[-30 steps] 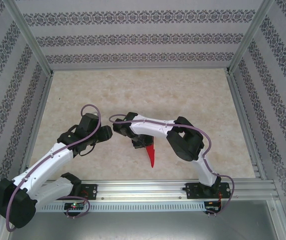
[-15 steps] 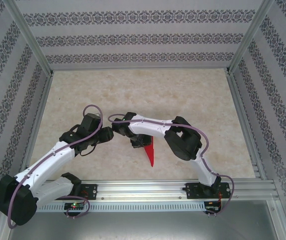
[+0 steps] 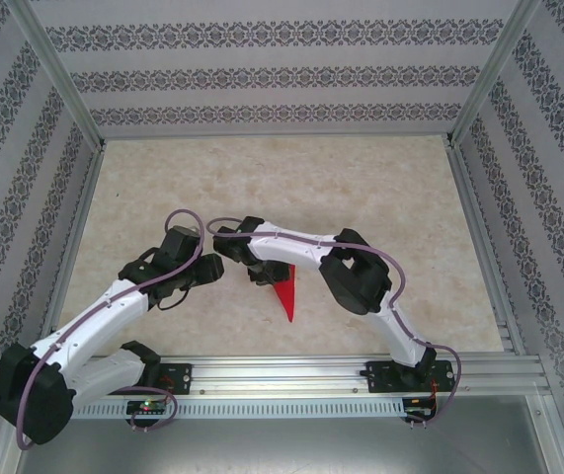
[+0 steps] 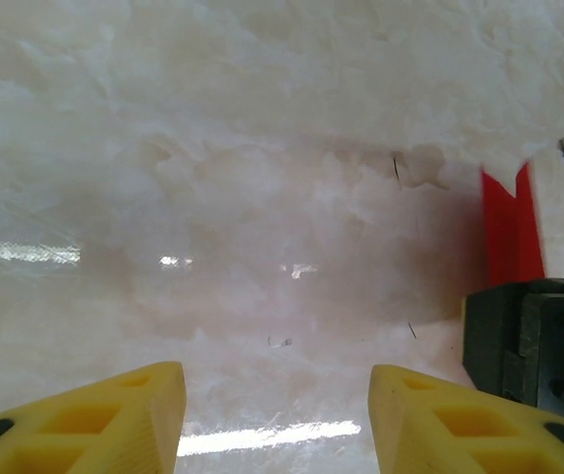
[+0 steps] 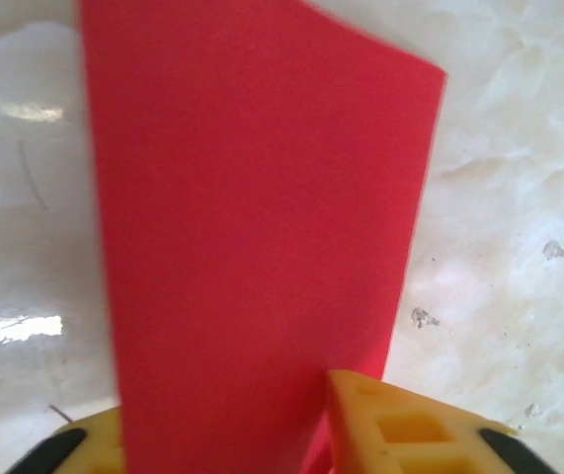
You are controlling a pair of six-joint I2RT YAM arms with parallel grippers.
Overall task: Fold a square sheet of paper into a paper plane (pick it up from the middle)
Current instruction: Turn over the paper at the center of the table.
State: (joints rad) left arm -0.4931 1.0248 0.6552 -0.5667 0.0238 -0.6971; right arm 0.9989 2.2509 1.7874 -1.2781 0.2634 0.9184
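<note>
Paper plane (image 5: 262, 197) sits inside right gripper (image 5: 227, 415) — whether clenched, I cannot tell; left gripper (image 4: 274, 385) released.

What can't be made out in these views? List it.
Right wrist: whether the right gripper grips the paper plane; the paper covers the gap and one finger.
Top external: the plane's folds, too small; its upper end hidden under the right arm.
Left wrist: most of the plane, blurred, behind the right gripper's black body.
</note>
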